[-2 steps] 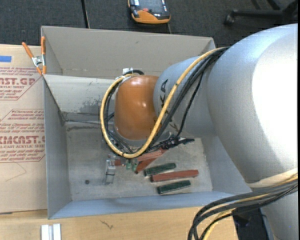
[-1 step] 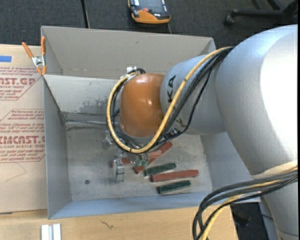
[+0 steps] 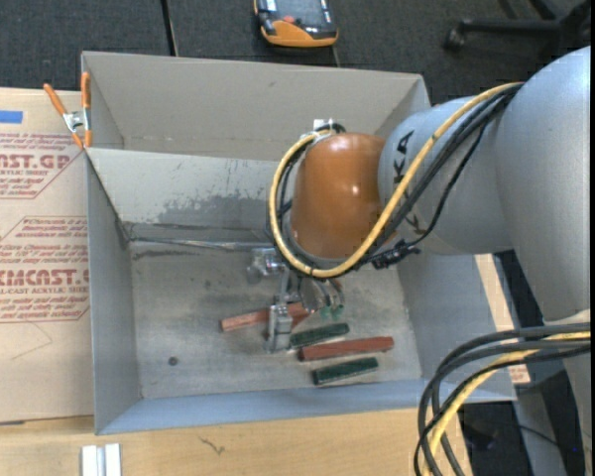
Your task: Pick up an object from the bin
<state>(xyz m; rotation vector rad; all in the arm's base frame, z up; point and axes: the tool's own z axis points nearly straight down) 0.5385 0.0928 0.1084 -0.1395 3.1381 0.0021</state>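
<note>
My gripper [image 3: 279,327] hangs below the arm's orange cover, low over the middle of the bin floor. It stands at the right part of a thin reddish-brown stick [image 3: 242,322], which lies almost level and reaches out to the left of it. Just right of the gripper lies a short dark green bar [image 3: 320,334]. Below that is a longer red-brown bar [image 3: 349,347], and nearest the front wall a second green bar [image 3: 344,370]. The arm hides whatever lies straight under the cover.
The bars lie close together at the front right of the bin floor. The left half of the floor is bare grey metal with one small dark speck [image 3: 173,361]. The sloping back wall rises behind the gripper.
</note>
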